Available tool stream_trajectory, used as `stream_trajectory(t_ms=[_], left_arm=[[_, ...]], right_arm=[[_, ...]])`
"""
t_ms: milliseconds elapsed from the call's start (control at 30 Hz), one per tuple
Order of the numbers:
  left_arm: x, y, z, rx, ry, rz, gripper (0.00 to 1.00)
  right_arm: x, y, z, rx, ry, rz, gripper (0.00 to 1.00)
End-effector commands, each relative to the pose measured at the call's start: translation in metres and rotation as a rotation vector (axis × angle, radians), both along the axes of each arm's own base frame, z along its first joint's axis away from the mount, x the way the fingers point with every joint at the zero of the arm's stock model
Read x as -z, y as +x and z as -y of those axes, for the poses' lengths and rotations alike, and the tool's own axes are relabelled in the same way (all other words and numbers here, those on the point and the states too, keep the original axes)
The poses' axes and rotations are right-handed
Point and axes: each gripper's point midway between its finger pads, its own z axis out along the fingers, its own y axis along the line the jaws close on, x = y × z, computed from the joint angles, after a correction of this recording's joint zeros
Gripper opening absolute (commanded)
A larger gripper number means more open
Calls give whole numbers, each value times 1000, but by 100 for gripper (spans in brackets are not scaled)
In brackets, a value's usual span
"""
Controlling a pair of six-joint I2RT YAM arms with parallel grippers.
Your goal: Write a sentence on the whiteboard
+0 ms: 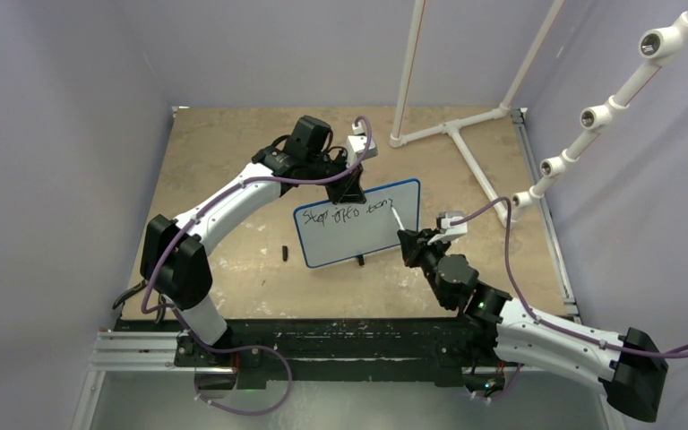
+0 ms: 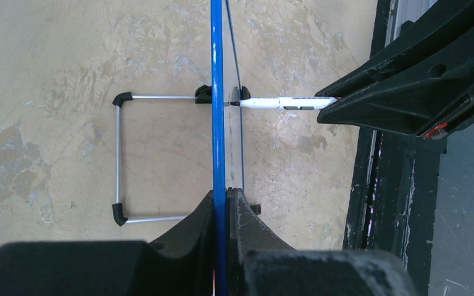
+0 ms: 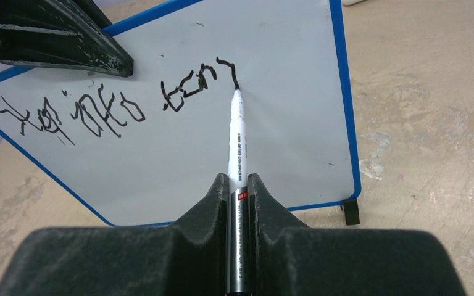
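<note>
L jaws clamp whiteboard (image 1: 358,237); R jaws grip marker (image 3: 237,142), tip on sentence (image 3: 108,114) — wire stand (image 2: 118,160): L wrist only.

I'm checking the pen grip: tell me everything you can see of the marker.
The marker is slim and white, plastic-looking, with small print, a red label and a black tip, uncapped. The right gripper holds its rear barrel, jaws shut. It points at the whiteboard, tip touching the surface at the end of the sentence.
</note>
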Motion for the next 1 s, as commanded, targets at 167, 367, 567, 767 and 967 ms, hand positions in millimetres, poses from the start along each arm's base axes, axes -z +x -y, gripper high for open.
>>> stream_trajectory(t_ms=[167,367,567,767,967], left_arm=[[12,-19,-6,39,35,-49,0],[12,-19,-6,39,34,-50,0],[12,-19,-6,41,35,-49,0],[11,-20,-6,44,32,-48,0],[11,-20,-6,44,32,-49,0]], right_arm=[[-22,1,9,31,45,48,0],[-36,2,14,48,43,91,0],[-36,7,14,67,19,93,0],[-41,8,15,77,19,113,0],[-45,10,11,66,3,127,0]])
